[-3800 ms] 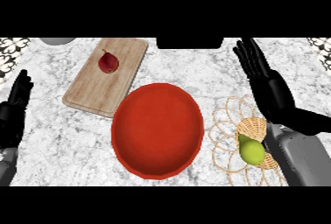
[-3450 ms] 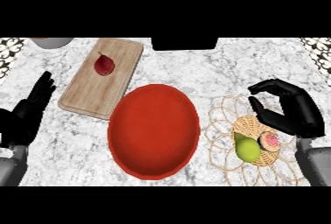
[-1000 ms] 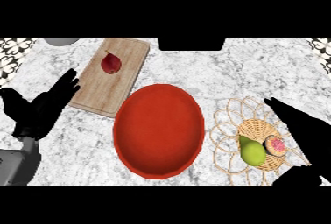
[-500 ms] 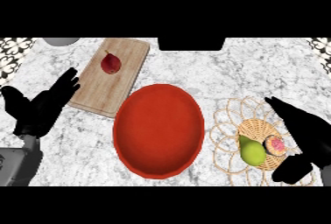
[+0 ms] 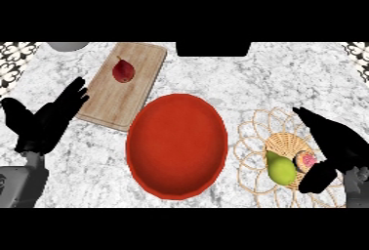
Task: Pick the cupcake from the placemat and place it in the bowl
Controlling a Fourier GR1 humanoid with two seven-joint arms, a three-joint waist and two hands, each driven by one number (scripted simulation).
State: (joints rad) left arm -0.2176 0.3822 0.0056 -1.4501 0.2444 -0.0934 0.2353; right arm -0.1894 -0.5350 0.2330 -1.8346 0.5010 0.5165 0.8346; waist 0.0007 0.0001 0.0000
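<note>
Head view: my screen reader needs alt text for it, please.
The right hand reaches over a woven placemat holding a cupcake and green fruit, beside a red bowl; the open left hand is near a cutting board.

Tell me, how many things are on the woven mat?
2. A green pear lies at the mat's middle, and a pink-topped cupcake sits at its right, partly under the right hand, which may hide more.

You see the right hand (image 5: 333, 145) open over the placemat (image 5: 254, 128) at three o'clock, beside the cupcake (image 5: 307, 160) and green pear (image 5: 281, 169), the red bowl (image 5: 177, 145) central, left hand (image 5: 45, 119) open at nine.
</note>
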